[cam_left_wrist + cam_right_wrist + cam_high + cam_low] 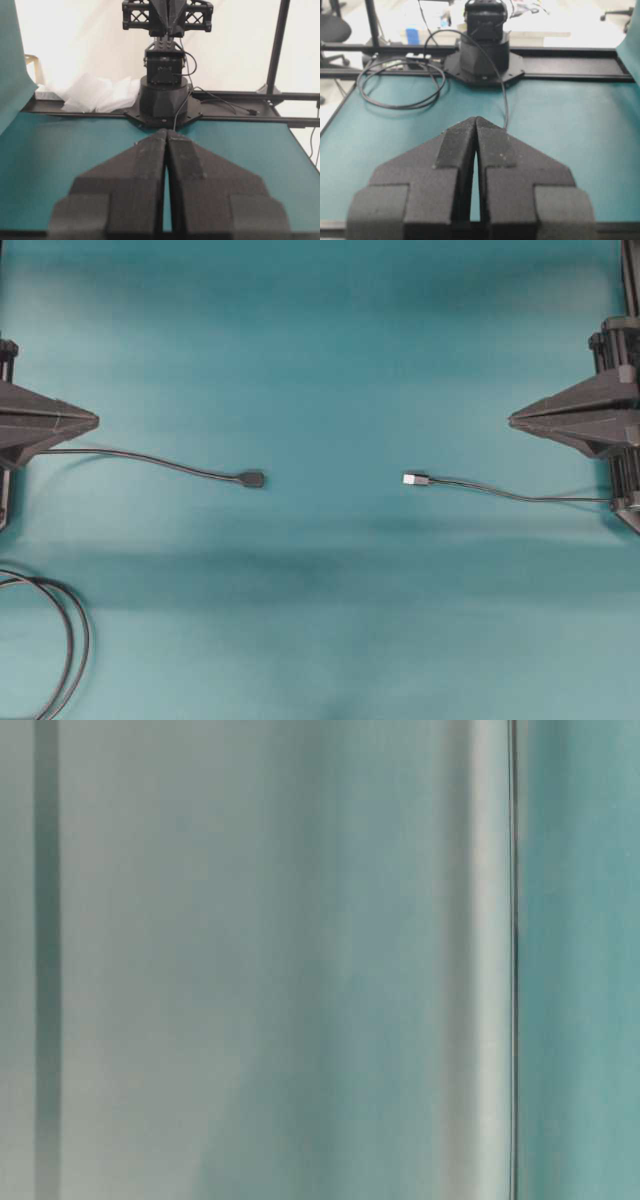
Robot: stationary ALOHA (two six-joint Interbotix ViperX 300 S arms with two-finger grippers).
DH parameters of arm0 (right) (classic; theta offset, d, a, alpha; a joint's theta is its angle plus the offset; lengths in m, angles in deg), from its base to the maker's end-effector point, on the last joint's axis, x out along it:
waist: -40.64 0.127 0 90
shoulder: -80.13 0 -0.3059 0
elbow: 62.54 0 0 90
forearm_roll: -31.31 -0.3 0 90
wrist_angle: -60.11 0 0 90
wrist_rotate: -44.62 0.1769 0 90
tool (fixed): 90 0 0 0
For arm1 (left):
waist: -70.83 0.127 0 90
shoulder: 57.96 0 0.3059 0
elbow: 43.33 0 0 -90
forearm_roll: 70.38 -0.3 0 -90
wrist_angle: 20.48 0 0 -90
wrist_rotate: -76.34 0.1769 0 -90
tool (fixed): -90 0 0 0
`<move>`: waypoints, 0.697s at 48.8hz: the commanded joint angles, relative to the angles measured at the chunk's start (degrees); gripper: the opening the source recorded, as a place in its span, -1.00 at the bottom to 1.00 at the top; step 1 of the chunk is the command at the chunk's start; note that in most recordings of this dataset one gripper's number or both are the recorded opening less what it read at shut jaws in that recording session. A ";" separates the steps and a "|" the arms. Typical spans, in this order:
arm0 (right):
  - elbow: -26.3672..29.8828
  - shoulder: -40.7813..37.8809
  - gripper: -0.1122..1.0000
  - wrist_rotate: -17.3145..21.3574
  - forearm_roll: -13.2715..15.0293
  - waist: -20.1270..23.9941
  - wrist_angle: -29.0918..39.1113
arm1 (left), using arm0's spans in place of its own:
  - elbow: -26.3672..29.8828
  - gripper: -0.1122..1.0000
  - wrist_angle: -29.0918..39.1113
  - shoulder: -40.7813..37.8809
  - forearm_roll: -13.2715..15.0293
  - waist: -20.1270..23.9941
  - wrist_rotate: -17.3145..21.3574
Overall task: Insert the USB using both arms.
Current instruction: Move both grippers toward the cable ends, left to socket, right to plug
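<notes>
The USB plug point(416, 479), silvery tip on a thin dark grey cable, lies on the teal mat right of centre, pointing left. The black rounded socket end point(254, 479) of the other cable lies left of centre, facing it across a gap. My left gripper point(95, 421) is shut and empty at the left edge, above and left of the socket cable. My right gripper point(512, 421) is shut and empty at the right edge, above and right of the USB. Both show tips touching in the wrist views, the left gripper point(166, 132) and the right gripper point(476, 120).
A thicker looped black cable point(68, 640) lies at the front left corner and shows in the right wrist view point(400, 85). Arm bases point(165, 97) point(485, 55) stand at the mat's ends. White crumpled material point(95, 92) lies beyond the mat.
</notes>
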 commanded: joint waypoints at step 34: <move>9.32 -8.61 -0.80 2.72 0.44 -0.09 31.99 | 10.55 -0.74 28.92 -10.02 0.79 -0.88 -0.44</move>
